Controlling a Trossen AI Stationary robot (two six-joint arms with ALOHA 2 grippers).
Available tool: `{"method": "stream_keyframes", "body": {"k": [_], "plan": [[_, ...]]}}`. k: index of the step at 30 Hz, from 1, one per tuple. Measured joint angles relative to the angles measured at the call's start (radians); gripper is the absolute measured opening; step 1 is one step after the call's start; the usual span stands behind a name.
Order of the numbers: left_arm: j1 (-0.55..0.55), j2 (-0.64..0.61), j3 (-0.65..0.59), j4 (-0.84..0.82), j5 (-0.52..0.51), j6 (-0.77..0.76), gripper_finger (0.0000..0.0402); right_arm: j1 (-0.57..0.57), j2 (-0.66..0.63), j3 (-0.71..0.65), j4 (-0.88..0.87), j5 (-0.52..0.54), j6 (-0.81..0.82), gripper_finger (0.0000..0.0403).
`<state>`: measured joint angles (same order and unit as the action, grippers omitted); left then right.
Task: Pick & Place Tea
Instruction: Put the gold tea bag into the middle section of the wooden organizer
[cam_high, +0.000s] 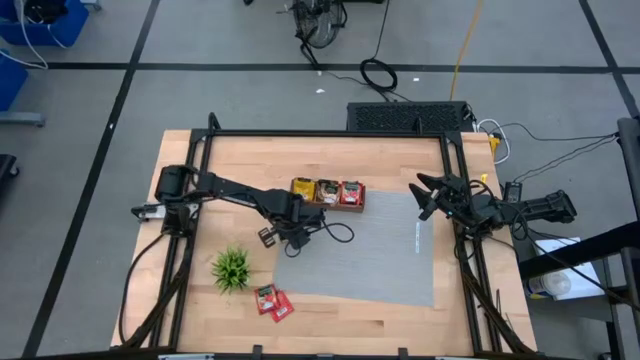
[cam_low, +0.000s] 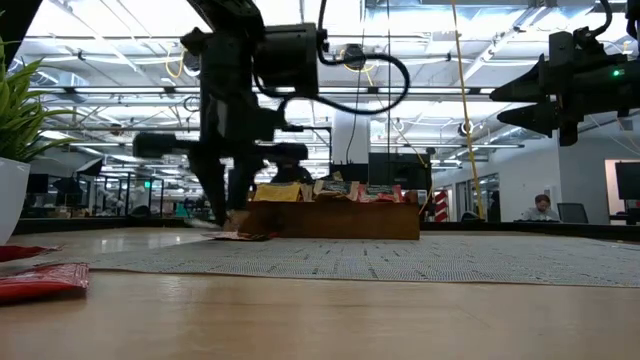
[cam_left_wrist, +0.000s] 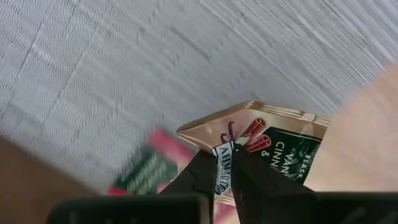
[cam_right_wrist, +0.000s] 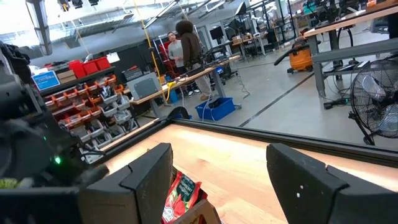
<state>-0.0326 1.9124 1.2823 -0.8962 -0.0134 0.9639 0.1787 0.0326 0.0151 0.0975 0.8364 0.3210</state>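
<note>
One tea packet pinched narrowly at its edge by left gripper; thin grip, could slip on lifting. Right gripper waits wide, raised.

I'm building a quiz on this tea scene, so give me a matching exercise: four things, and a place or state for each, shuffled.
Things:
1. left tool
2. right tool
3. green plant
4. two red packets

Places or states:
A. on bare wood, near the table's front edge
B. shut on a tan tea packet
C. open, raised at the grey mat's right edge
D. left of the grey mat

Pairs: 1-B, 2-C, 3-D, 4-A
</note>
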Motion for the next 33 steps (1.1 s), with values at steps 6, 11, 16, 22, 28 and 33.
{"method": "stream_keyframes", "body": {"k": [6,11,16,22,28,33], "plan": [[-0.001,-0.113,0.008,-0.08,-0.021,0.002,0.0023,0.0,0.0,0.0,0.0,0.0,0.0,0.0242],[-0.001,-0.2,0.055,-0.176,-0.023,-0.078,0.0023,0.0,0.0,0.0,0.0,0.0,0.0,0.0242],[-0.001,-0.24,0.159,-0.305,-0.024,-0.158,0.0024,0.0,0.0,0.0,0.0,0.0,0.0,0.0242],[-0.001,-0.246,0.329,-0.445,-0.038,-0.234,0.0023,0.0,0.0,0.0,0.0,0.0,0.0,0.0242],[-0.008,-0.247,0.473,-0.544,-0.039,-0.329,0.0023,0.0,0.0,0.0,0.0,0.0,0.0,0.0242],[-0.023,-0.246,0.577,-0.64,-0.038,-0.379,0.0023,0.0,0.0,0.0,0.0,0.0,0.0,0.0242]]}}
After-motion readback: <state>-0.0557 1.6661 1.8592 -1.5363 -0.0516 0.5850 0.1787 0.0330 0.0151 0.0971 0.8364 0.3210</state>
